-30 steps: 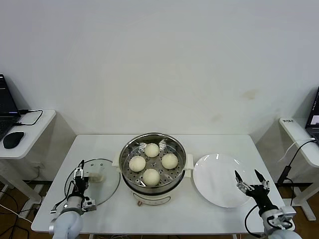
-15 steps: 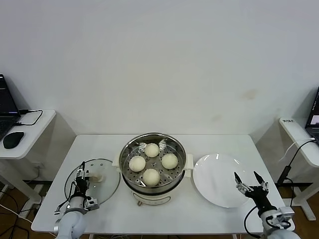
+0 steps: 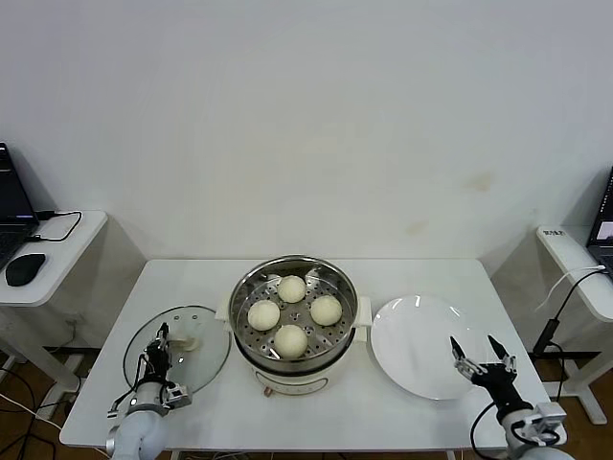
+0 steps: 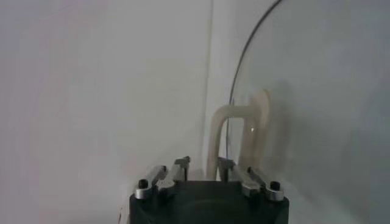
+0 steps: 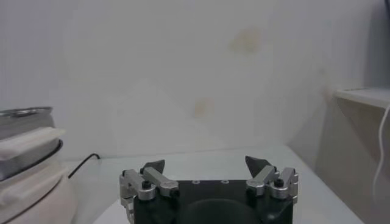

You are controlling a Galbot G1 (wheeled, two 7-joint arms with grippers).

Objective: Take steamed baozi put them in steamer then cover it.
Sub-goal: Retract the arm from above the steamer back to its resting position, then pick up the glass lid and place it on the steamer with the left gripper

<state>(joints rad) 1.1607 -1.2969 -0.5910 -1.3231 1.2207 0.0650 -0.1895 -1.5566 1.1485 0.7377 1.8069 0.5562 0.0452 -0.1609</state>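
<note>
The steamer (image 3: 251,287) stands open at the table's middle with four baozi (image 3: 290,339) on its perforated tray. Its side also shows in the right wrist view (image 5: 24,152). The glass cover (image 3: 206,359) lies flat on the table left of it, and its cream handle (image 3: 189,341) is upright. My left gripper (image 3: 159,351) hovers over the cover's near left part, with its jaws around the handle's bar. Its jaws stand narrowly apart and are closing on the bar. My right gripper (image 3: 476,356) is open and empty by the front right rim of the white plate (image 3: 421,345), and it also shows in the right wrist view (image 5: 205,164).
A side table on the left holds a laptop and a mouse (image 3: 24,268). Another side table (image 3: 575,259) with cables stands on the right. Both grippers are close to the table's front edge (image 3: 316,443).
Both arms have sunk a little toward the front edge. My left gripper has edged slightly right over the cover. The baozi, steamer and cover have not moved.
</note>
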